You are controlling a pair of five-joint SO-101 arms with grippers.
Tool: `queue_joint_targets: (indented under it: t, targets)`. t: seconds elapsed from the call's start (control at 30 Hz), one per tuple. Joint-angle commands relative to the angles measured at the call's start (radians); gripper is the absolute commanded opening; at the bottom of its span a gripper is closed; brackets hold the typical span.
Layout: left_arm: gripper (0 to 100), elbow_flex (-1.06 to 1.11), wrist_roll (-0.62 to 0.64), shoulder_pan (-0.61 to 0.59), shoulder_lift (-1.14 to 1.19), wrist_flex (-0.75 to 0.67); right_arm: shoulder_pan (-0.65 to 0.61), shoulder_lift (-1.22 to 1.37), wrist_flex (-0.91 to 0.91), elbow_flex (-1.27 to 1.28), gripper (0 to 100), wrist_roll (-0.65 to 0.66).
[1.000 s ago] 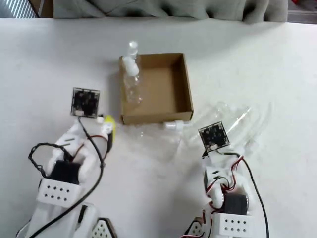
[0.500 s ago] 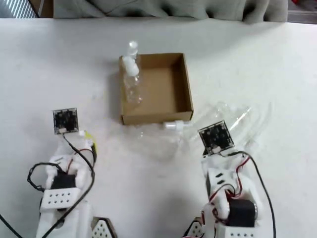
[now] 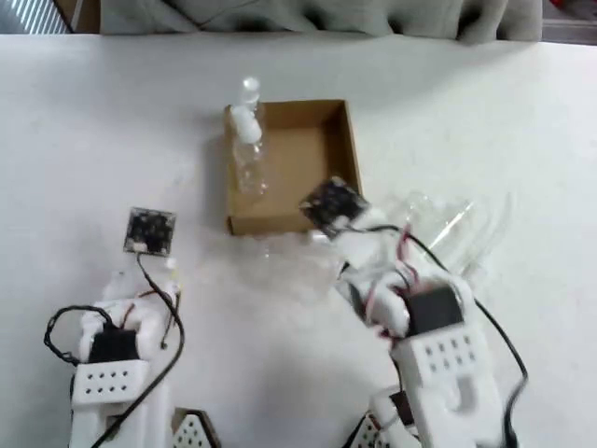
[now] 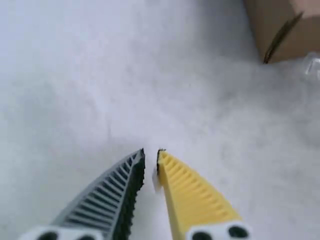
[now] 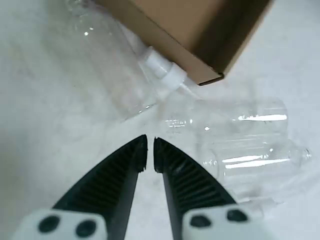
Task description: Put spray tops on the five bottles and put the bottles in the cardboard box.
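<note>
Left gripper: grey and yellow fingers drawn together, nothing between them; over bare table toward its front left, well apart from the box.
Right gripper: black fingers together, a thin slit between them, empty; above the table just before the box's front right corner.
Uncapped bottle: clear, on its side along the box's front wall, loose white spray top by that corner.
Open bottles: clear, topless, clustered right of the box, crowding the right gripper; number unclear.
Cardboard box: open, mid-table.
Boxed bottle: spray top fitted, leaning on the left wall.
Grey fabric: along the table's far edge.
</note>
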Motion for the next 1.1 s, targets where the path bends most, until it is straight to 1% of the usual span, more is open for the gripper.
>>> queue_joint_targets:
  t: [0.0, 0.07, 0.13, 0.37, 0.43, 0.53, 0.63, 0.73, 0.83, 0.93, 1.07]
  targets:
    - [6, -0.063, -0.025, -0.015, -0.024, 0.018, -0.073, 0.176, 0.002, -0.086, 9.4, 0.129]
    - [6, -0.061, -0.026, -0.015, -0.025, 0.018, -0.094, 0.24, -0.028, -0.086, 14.9, 0.192]
    - [6, -0.061, -0.026, -0.015, -0.025, 0.018, -0.094, 0.295, -0.071, -0.086, 17.4, 0.235]
    - [6, -0.061, -0.028, -0.015, -0.025, 0.018, -0.094, 0.475, -0.191, -0.087, 17.1, 0.334]
    - [6, -0.061, -0.028, -0.015, -0.025, 0.018, -0.073, 0.512, -0.236, -0.087, 13.2, 0.333]
    - [6, -0.061, -0.028, -0.015, -0.025, 0.018, -0.03, 0.53, -0.286, -0.089, 0.8, 0.331]
    - [6, -0.061, -0.028, -0.015, -0.025, 0.018, -0.001, 0.532, -0.286, -0.104, 3.9, 0.328]
    - [6, -0.061, -0.028, -0.015, -0.025, 0.018, 0.044, 0.544, -0.295, -0.15, 1.3, 0.245]
    - [6, -0.061, -0.028, -0.015, -0.025, 0.017, 0.068, 0.582, -0.295, -0.199, 1.7, 0.192]
    - [6, -0.06, -0.028, -0.015, -0.025, 0.017, 0.071, 0.661, -0.298, -0.232, 1.6, 0.183]
    - [6, -0.06, -0.028, -0.015, -0.025, 0.017, 0.065, 0.777, -0.352, -0.261, 1.6, 0.183]
